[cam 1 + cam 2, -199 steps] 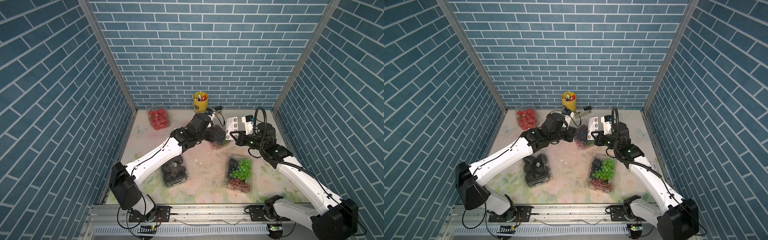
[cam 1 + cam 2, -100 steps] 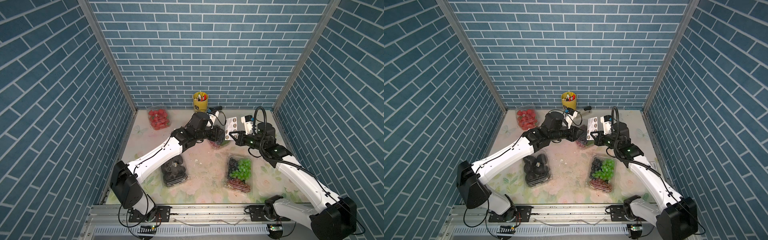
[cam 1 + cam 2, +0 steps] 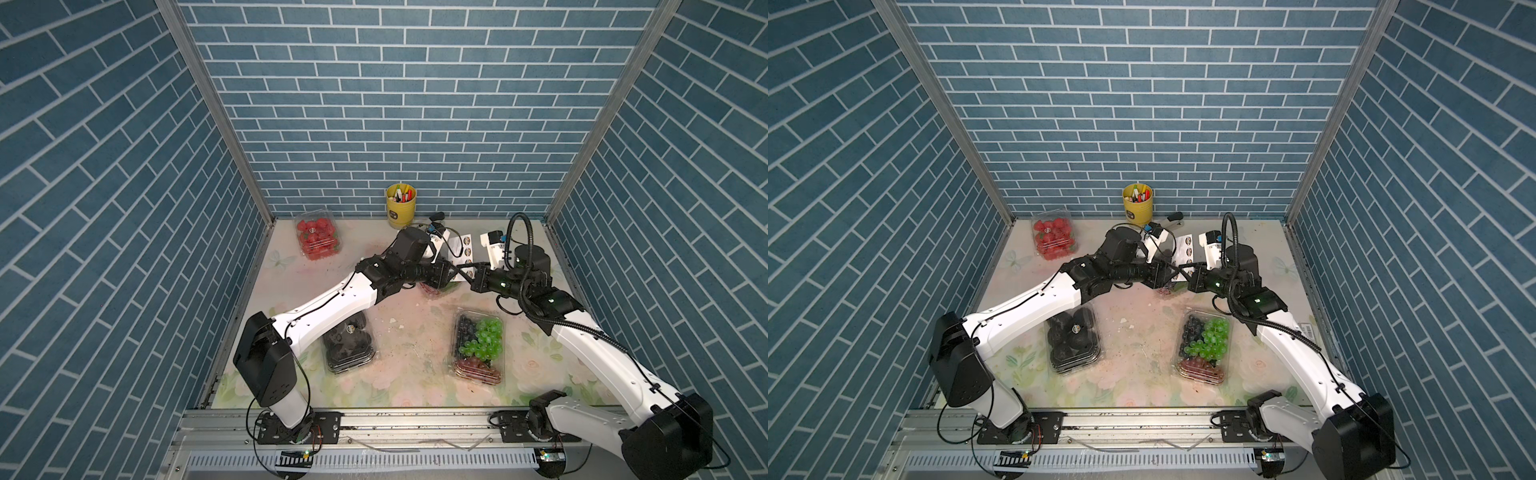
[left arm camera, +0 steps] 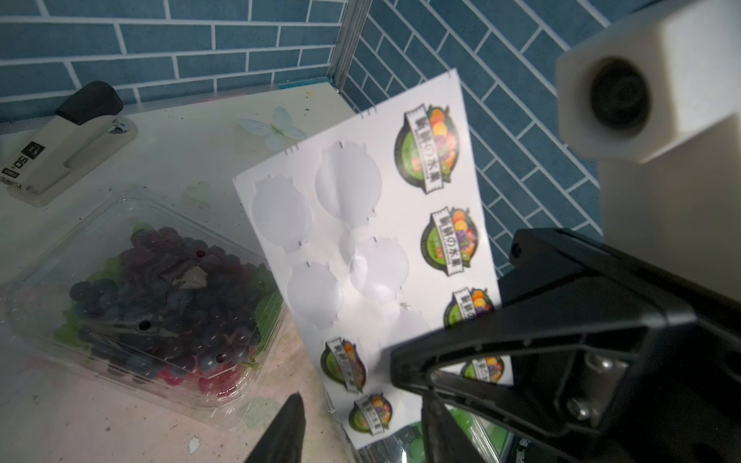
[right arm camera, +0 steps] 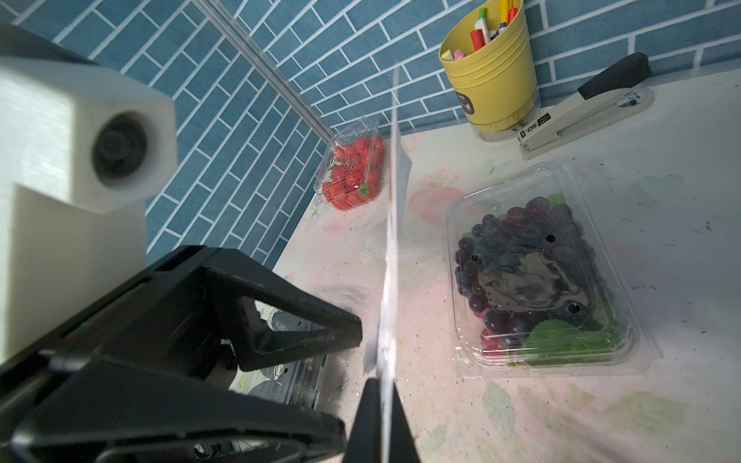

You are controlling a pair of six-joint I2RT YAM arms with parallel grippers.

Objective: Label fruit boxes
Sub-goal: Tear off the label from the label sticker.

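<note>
Plainly, our right pincer (image 5: 381,405) clenches the sticker sheet (image 4: 361,224), whose labels (image 4: 425,148) read "新鮮の水果"; our left pincer (image 4: 361,425) stands released just beside it. We read "50" on the stapler (image 4: 68,140). The dark-grape box (image 4: 160,280) sits on the desk (image 3: 411,332) beneath them, the strawberry box (image 3: 318,233) back-left, the black-fruit box (image 3: 349,345) and mixed-grape box (image 3: 478,345) nearer the front.

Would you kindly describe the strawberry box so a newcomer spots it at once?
Find the yellow cup against the back wall. Left of it, in the far corner, sits the strawberry box, the only punnet holding all-red fruit.
</note>
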